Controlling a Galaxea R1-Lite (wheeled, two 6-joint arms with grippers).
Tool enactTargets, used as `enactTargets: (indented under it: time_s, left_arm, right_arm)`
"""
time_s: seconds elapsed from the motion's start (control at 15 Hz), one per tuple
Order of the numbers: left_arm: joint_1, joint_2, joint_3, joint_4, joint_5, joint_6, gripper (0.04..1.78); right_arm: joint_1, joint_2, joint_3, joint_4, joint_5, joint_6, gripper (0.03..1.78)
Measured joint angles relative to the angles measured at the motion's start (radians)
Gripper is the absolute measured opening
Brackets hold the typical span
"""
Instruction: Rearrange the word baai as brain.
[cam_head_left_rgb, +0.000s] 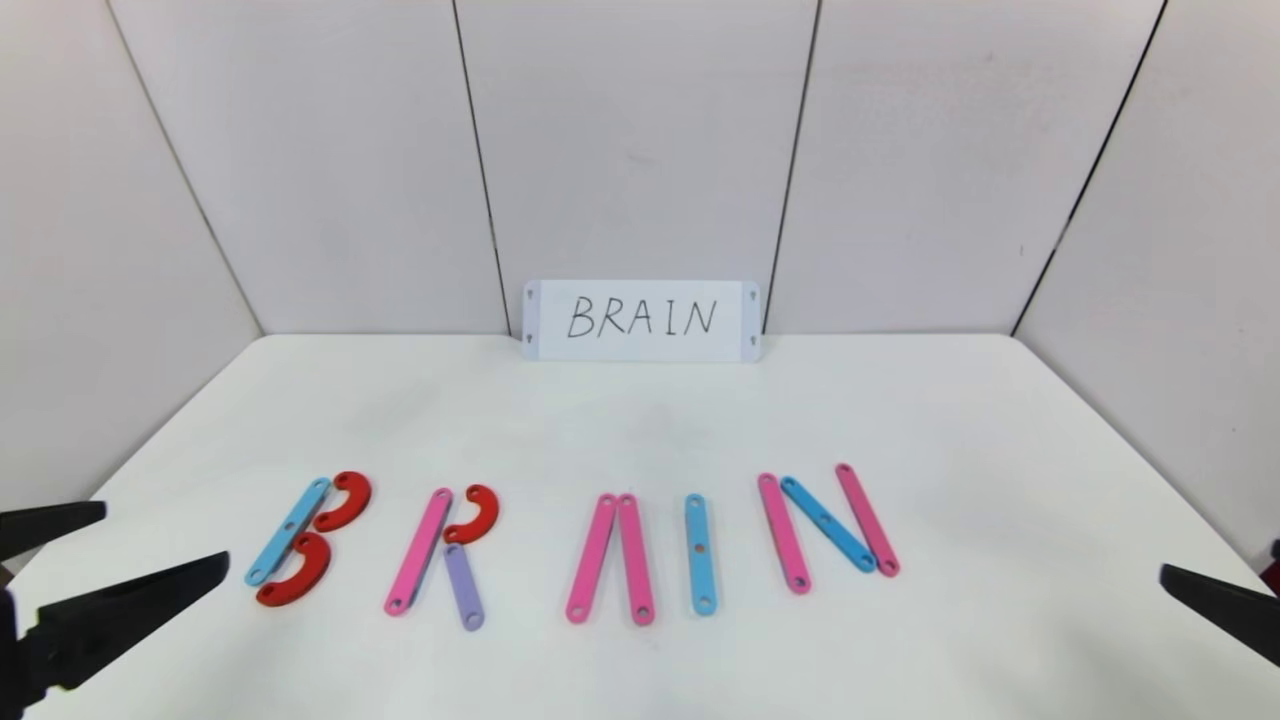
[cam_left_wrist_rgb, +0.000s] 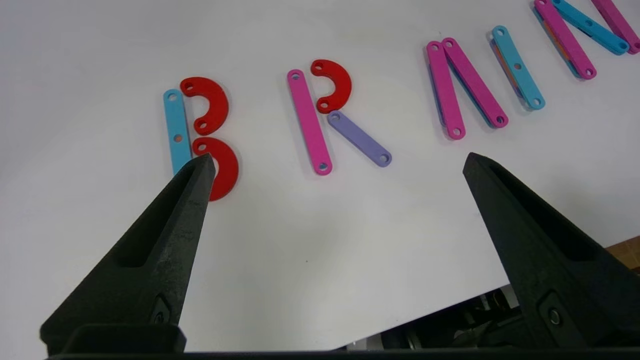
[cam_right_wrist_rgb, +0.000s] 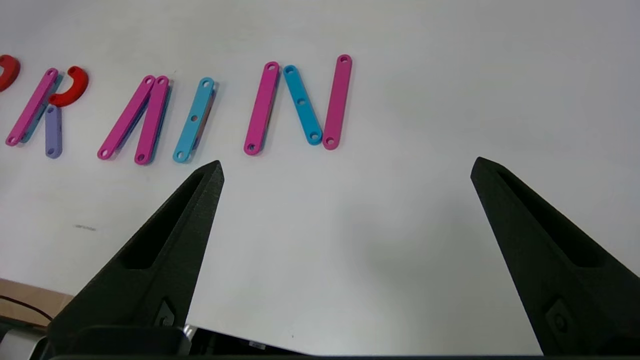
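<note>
Flat plastic pieces lie in a row on the white table (cam_head_left_rgb: 640, 430) and read brain; no baai shows. B is a blue strip (cam_head_left_rgb: 288, 530) with two red curves (cam_head_left_rgb: 343, 501). R is a pink strip (cam_head_left_rgb: 418, 551), a red curve (cam_head_left_rgb: 473, 514) and a purple strip (cam_head_left_rgb: 463, 587). A is two leaning pink strips (cam_head_left_rgb: 592, 558) with no crossbar. I is a blue strip (cam_head_left_rgb: 701, 553). N is two pink strips with a blue diagonal (cam_head_left_rgb: 827, 524). My left gripper (cam_head_left_rgb: 165, 537) (cam_left_wrist_rgb: 337, 160) hovers open and empty near the B. My right gripper (cam_head_left_rgb: 1222, 565) (cam_right_wrist_rgb: 346, 163) hovers open and empty, right of the N.
A white card (cam_head_left_rgb: 641, 320) handwritten BRAIN leans against the back wall. White panels close the table in at the back and both sides. The table's front edge (cam_left_wrist_rgb: 430, 312) runs just below both grippers.
</note>
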Motion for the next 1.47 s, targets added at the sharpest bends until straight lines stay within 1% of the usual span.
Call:
enactTargets:
  time_s: [0.13, 0.27, 0.33, 0.4, 0.53, 0.67, 0.8, 0.93, 1.07, 1.13, 1.27, 1.47]
  left_arm:
    - [0.002, -0.114, 0.051, 0.019, 0.067, 0.001, 1.74]
    - [0.002, -0.223, 0.089, 0.056, 0.110, -0.001, 1.74]
    - [0.003, -0.268, 0.097, 0.076, 0.116, -0.004, 1.74]
    - [0.003, -0.307, 0.103, 0.092, 0.122, -0.008, 1.74]
    - [0.003, -0.380, 0.108, 0.115, 0.134, -0.011, 1.74]
    - [0.008, -0.435, 0.110, 0.133, 0.141, -0.013, 1.74]
    - [0.047, -0.467, 0.117, 0.135, 0.138, -0.014, 1.74]
    - [0.110, -0.494, 0.131, 0.134, 0.129, -0.012, 1.74]
    - [0.138, -0.540, 0.144, 0.135, 0.112, -0.006, 1.74]
    - [0.144, -0.571, 0.148, 0.137, 0.110, -0.008, 1.74]
    - [0.149, -0.631, 0.150, 0.162, 0.113, -0.011, 1.74]
    - [0.156, -0.699, 0.153, 0.207, 0.126, -0.012, 1.74]
  right_arm:
    - [-0.002, -0.111, 0.001, 0.073, -0.003, -0.005, 1.73]
    - [-0.011, -0.213, 0.011, 0.099, -0.006, -0.010, 1.73]
    - [-0.036, -0.252, 0.015, 0.101, -0.006, -0.014, 1.73]
    - [-0.072, -0.285, 0.018, 0.102, -0.005, -0.019, 1.73]
    - [-0.169, -0.343, 0.020, 0.102, -0.003, -0.039, 1.73]
    - [-0.269, -0.391, 0.023, 0.102, 0.004, -0.077, 1.73]
    - [-0.342, -0.426, 0.024, 0.095, 0.006, -0.118, 1.73]
    - [-0.402, -0.453, 0.024, 0.088, 0.010, -0.137, 1.73]
    - [-0.434, -0.489, 0.045, 0.086, 0.029, -0.173, 1.73]
    - [-0.440, -0.500, 0.057, 0.082, 0.022, -0.179, 1.73]
    - [-0.441, -0.513, 0.066, 0.071, 0.016, -0.167, 1.73]
    - [-0.430, -0.521, 0.071, -0.009, 0.048, -0.158, 1.73]
